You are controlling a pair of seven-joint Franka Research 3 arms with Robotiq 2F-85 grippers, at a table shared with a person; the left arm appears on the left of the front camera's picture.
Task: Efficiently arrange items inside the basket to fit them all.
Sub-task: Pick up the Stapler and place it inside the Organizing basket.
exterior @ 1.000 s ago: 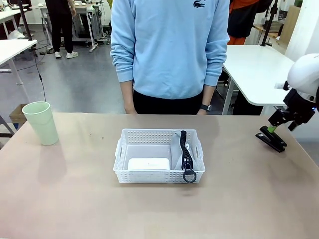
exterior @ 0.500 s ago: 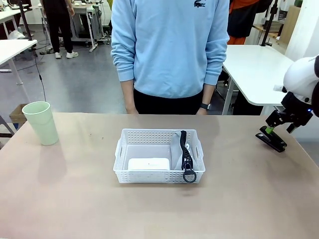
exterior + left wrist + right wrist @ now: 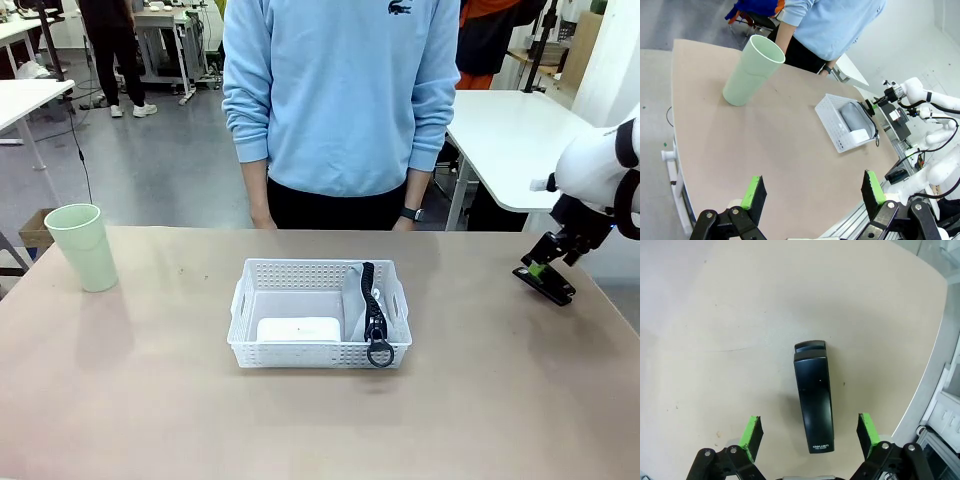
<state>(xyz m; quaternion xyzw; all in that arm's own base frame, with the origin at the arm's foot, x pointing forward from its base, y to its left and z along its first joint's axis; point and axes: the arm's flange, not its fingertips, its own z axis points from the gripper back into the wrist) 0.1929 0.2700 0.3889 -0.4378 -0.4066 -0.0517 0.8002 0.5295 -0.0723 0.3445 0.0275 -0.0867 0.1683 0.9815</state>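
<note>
Since a second ago my right pincer (image 3: 543, 264) has dropped a little and swung in over the small black object (image 3: 546, 285), and the white wrist above it has drifted toward the basket (image 3: 318, 356); nothing else on the table (image 3: 150, 410) has shifted. Working across from the left: the left pincer (image 3: 813, 190) is spread wide and empty, hanging off the table's edge well to the left of the basket. The pale green cup (image 3: 80, 246) stands upright, well apart from the basket on its left. Inside the basket the white device (image 3: 298, 328) lies flat against the near wall, and the grey pouch (image 3: 372, 312) stands on edge in the right end, zipper up. Well to the right of the basket, the black object lies flat on the table, slanted in the front view. In the right wrist view it sits almost centred between my green pads, its long axis pointing straight away from the wrist, so the spread jaws face its two long sides. I judge the right arm to be the one for this pick, being far nearer than the left. A straight descent should straddle the narrow width.
</note>
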